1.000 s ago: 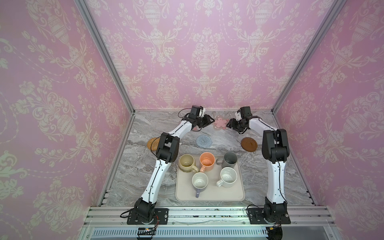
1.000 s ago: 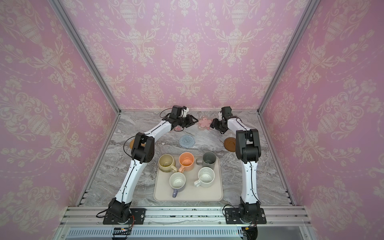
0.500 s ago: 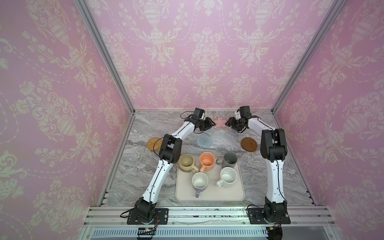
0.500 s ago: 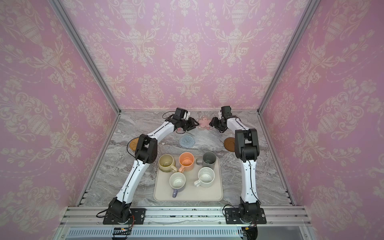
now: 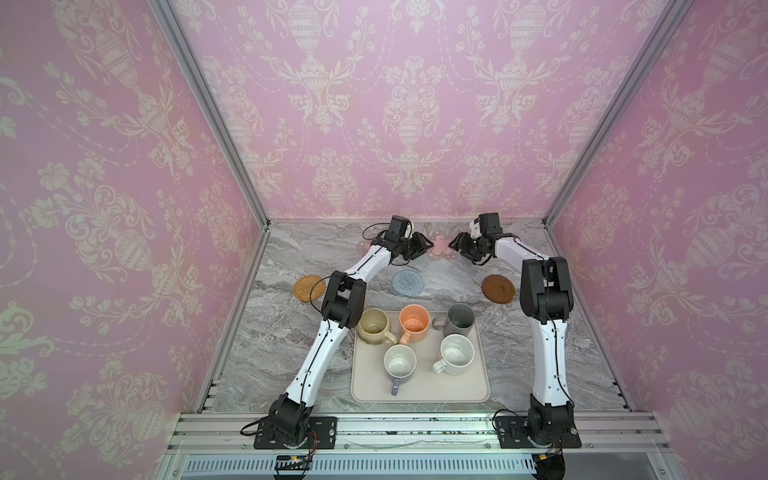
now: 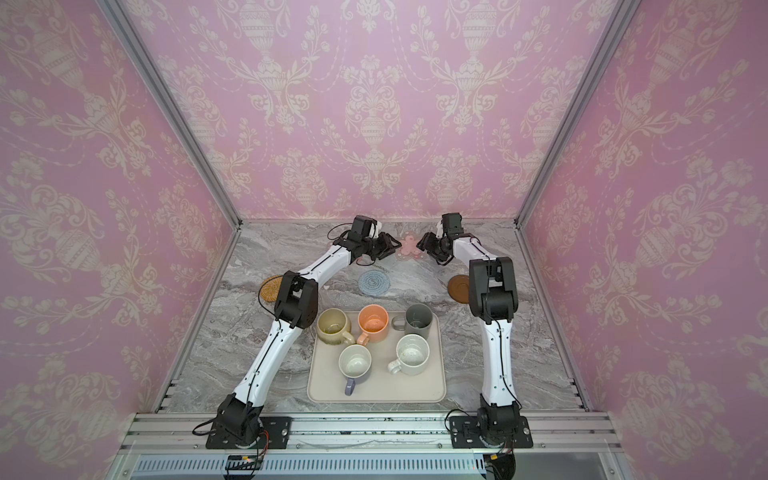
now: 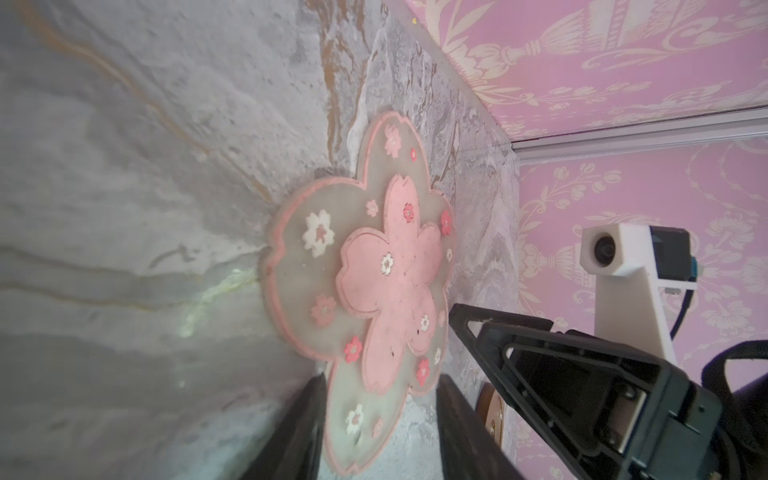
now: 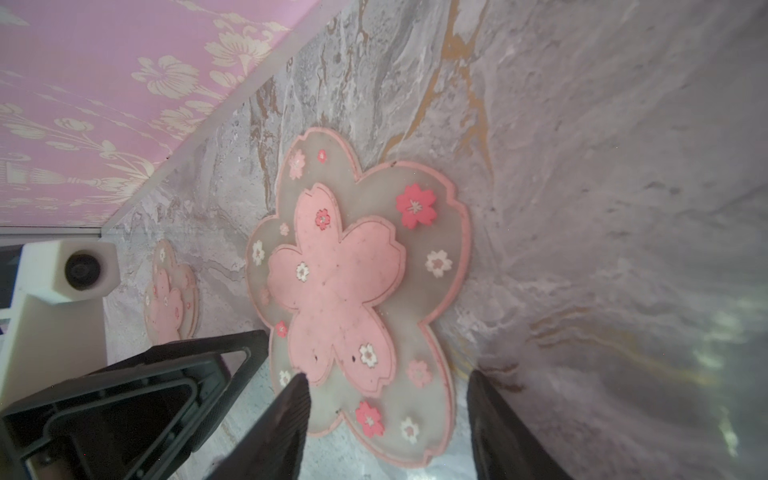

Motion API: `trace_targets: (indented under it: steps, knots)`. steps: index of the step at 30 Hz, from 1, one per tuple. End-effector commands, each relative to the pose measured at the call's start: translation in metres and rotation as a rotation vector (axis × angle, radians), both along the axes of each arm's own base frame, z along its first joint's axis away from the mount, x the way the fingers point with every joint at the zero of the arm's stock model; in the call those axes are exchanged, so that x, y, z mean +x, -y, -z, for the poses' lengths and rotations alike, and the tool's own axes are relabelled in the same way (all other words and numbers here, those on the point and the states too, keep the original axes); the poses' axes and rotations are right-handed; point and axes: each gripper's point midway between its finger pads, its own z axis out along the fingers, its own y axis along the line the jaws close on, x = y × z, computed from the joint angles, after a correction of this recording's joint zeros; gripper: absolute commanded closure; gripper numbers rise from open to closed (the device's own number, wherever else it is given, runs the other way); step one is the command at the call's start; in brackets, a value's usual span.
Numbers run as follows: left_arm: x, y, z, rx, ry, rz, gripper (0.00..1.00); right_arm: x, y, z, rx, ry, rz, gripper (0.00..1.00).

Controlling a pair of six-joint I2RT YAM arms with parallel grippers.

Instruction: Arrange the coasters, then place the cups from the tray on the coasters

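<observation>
A clear coaster with pink flowers (image 5: 440, 248) lies flat at the back of the marble table. My left gripper (image 7: 378, 432) is open, its fingers on either side of one petal. Opposite it, my right gripper (image 8: 390, 415) is open around another petal. A second flower coaster (image 8: 170, 291) lies behind the left gripper, mostly hidden under that arm in both top views. The rattan coaster (image 5: 309, 286), blue-grey knitted coaster (image 5: 408, 282) and brown wooden disc (image 5: 498, 288) lie in a row. Several cups, among them beige-yellow (image 5: 374, 328), peach (image 5: 414, 323) and dark grey (image 5: 459, 320), stand on the cream tray (image 5: 419, 395).
The back wall (image 5: 415, 187) rises just behind the flower coaster. Both forearms reach over the table on either side of the tray. Bare marble (image 5: 274, 357) shows to the left and right of the tray.
My left gripper has come down slightly, still beside the middle flower coaster. The right gripper has stayed by that coaster's other side.
</observation>
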Motion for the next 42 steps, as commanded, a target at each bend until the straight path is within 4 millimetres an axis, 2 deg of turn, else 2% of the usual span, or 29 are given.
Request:
trace_targets:
  steps: [1,7,13,27,37,42]
  knots:
    - [-0.019,0.011,0.034,0.015,-0.098,0.027,0.54,-0.015,-0.010,0.032,0.013,-0.088,-0.008,0.38]
    - [-0.030,0.022,0.032,0.019,-0.106,0.065,0.54,-0.026,-0.015,0.038,0.015,-0.111,-0.022,0.39]
    - [-0.043,0.030,0.028,0.038,-0.105,0.107,0.55,-0.048,-0.015,0.040,-0.001,-0.129,-0.023,0.39]
    - [-0.078,0.013,0.025,0.098,-0.128,0.146,0.55,-0.093,-0.007,0.028,-0.034,-0.145,-0.037,0.39]
    - [-0.109,0.018,0.026,0.074,-0.151,0.186,0.56,-0.115,-0.009,0.021,-0.022,-0.166,-0.055,0.39]
    - [-0.120,0.021,0.021,0.067,-0.148,0.200,0.56,-0.132,-0.007,0.018,-0.010,-0.179,-0.040,0.39]
